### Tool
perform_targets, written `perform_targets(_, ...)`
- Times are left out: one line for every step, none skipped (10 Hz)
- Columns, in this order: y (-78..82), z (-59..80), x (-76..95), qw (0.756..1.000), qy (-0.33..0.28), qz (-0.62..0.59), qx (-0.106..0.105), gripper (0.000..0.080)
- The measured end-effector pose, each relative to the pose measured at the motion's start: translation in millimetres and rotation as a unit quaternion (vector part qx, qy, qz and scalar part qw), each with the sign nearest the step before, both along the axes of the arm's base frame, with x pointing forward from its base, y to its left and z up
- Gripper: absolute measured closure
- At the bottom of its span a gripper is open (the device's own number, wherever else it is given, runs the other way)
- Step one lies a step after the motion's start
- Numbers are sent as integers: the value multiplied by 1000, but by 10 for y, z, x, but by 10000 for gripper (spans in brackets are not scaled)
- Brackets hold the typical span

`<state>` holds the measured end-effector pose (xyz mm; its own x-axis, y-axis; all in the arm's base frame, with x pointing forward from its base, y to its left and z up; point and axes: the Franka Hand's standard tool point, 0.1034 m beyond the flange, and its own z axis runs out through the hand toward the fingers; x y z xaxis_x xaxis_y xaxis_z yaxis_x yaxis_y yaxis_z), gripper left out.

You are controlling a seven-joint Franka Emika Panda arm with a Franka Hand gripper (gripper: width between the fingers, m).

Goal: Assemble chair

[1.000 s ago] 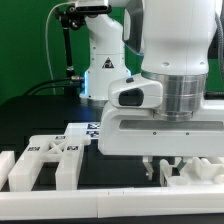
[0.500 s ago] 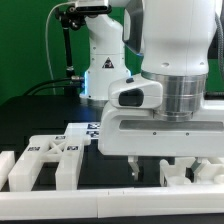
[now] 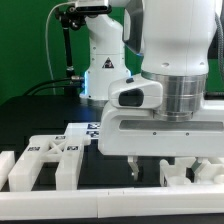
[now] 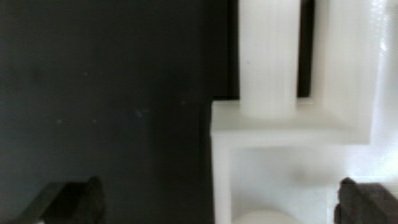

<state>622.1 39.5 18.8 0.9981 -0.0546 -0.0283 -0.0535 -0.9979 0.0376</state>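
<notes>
My gripper [image 3: 160, 168] hangs low over the table at the exterior view's right, jaws wide open. Between them lies a matte white chair part [image 3: 186, 174], touched by neither finger. In the wrist view the gripper [image 4: 217, 204] shows only as two dark fingertips [image 4: 71, 203] at the picture's edges. The white part [image 4: 278, 150] fills the right half of the space between them, nearer one finger: a blocky piece with a narrower post [image 4: 270, 50] running away from it. The X-braced panel [image 3: 50, 156] with small tags lies flat at the exterior view's left.
A long plain white rail [image 3: 90, 196] runs along the front edge. The marker board [image 3: 84, 129] lies behind the X-braced panel. Another white piece [image 3: 8, 166] lies at the far left. The arm's body blocks much of the right side.
The jaws have opened wider since one second ago; the near finger moved toward the exterior view's left. Nothing has moved in the last half second.
</notes>
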Motion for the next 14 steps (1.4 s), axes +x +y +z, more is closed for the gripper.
perform_targets(-24,140,9,1000,-5,10,4,151)
perform_targets(-35,334,-55,1000,-10,9,6,151)
perform_targets(-41,432,-147,1000,-8,8,7,151)
perform_targets(-67,410,-174,1000,-5,2,7,151)
perform_targets(-56,387,-107,1000,-7,-4,8,151)
perform_targets(-52,389,-114,1000,-5,-3,8,151)
perform_targets(-56,382,-131,1000,2,-4,7,151)
perform_targets(-60,371,-162,1000,9,-5,8,151)
perform_targets(-72,360,-311,999,44,-8,8,151)
perform_targets(-52,430,-457,997,73,-7,9,151)
perform_targets(-64,491,-656,994,104,-7,11,151)
perform_targets(-70,464,-778,993,117,-8,11,151)
perform_targets(-65,434,-934,987,162,-13,12,151)
perform_targets(-72,438,-944,980,197,-13,11,151)
